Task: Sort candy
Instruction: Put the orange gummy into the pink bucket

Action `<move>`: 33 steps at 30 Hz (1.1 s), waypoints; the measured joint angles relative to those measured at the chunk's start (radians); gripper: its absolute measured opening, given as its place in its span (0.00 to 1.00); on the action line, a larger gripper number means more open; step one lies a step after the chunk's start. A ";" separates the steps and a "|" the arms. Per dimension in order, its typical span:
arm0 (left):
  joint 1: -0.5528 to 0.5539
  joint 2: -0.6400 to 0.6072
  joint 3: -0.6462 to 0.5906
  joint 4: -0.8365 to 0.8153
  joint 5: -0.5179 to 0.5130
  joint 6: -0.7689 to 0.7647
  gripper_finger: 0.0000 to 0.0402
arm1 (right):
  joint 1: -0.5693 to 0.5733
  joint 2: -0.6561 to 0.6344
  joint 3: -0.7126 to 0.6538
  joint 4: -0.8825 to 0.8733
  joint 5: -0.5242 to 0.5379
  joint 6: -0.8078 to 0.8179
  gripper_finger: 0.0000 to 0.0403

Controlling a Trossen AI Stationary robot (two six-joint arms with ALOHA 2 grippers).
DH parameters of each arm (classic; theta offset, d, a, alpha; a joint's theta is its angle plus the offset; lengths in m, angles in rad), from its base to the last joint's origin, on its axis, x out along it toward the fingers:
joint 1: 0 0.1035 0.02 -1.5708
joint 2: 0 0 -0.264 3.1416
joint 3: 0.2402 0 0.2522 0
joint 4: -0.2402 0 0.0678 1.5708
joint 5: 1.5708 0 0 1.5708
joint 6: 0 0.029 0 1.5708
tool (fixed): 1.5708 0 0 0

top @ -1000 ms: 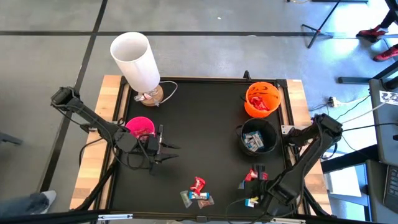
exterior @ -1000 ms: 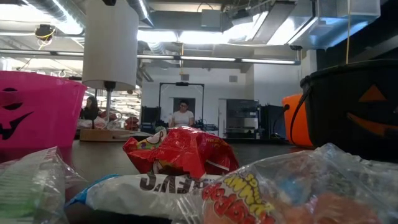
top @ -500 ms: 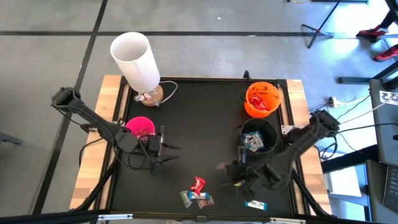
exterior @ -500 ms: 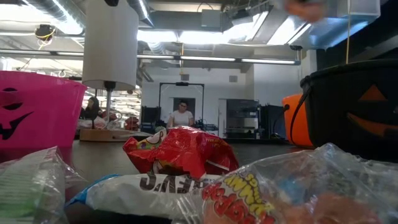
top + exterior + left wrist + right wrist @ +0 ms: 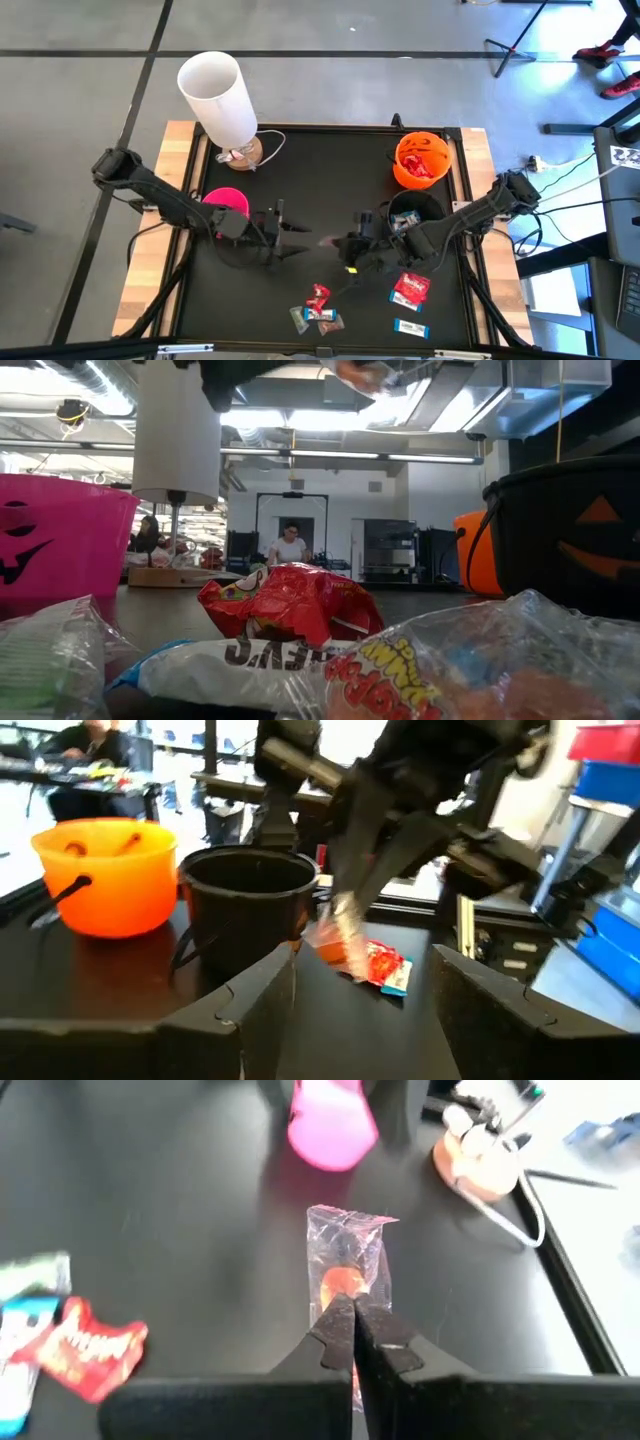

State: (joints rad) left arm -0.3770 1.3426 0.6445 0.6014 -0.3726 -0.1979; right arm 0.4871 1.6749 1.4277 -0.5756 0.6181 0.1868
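Note:
My right gripper (image 5: 352, 1325) is shut on a candy (image 5: 345, 1260) in a clear wrapper with an orange middle. It hovers over the table's middle (image 5: 340, 245). My left gripper (image 5: 305, 240) stands open and level, facing it from the left with nothing between its fingers (image 5: 365, 1010). A red candy (image 5: 410, 288) and a blue one (image 5: 408, 327) lie flat near the right front. A small pile of candy (image 5: 318, 312) lies at the front middle. The pink bowl (image 5: 228, 203), orange bowl (image 5: 420, 160) and black bowl (image 5: 415, 215) stand on the mat. My right gripper pinches one end of the clear wrapper (image 5: 345, 1295) between its two fingertips. The fingers come slanting down from the table's right and lie along the wrapper. The candy sticks out past the fingertips toward the left gripper, lifted clear of the table.
A white lamp (image 5: 220, 95) stands on a wooden base at the far left corner. The orange and black bowls hold candy. Bare black mat (image 5: 320, 180) lies between the bowls. In the low view, wrappers (image 5: 290, 605) crowd the foreground; a person sits far behind.
My right gripper has swung from the right front corner toward the table's middle and risen, staying shut and carrying the clear-wrapped candy; the red candy stays on the mat. My left gripper has moved toward the table's middle, and its fingers stand wider apart.

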 joint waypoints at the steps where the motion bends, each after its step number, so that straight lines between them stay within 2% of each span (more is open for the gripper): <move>1: 0.010 0.007 0.000 0.001 -0.001 -0.014 0.54 | -0.007 0.000 0.000 0.023 0.000 -0.010 0.00; 8: 0.056 0.027 0.000 0.008 -0.002 -0.065 0.54 | -0.038 0.000 0.000 0.095 -0.006 -0.062 0.00; 19: 0.059 0.027 0.000 0.024 0.014 -0.063 0.54 | -0.038 0.000 0.000 0.117 0.000 -0.063 0.00; 25: 0.059 0.027 0.000 0.025 0.016 -0.061 0.52 | -0.053 0.000 0.000 0.183 -0.001 -0.069 0.00; 33: 0.064 0.027 0.000 0.046 -0.017 -0.029 0.49 | -0.092 0.013 0.000 0.219 -0.060 -0.086 0.00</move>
State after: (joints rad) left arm -0.3130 1.3693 0.6445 0.6471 -0.3897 -0.2271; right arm 0.3949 1.6876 1.4274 -0.3564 0.5582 0.1005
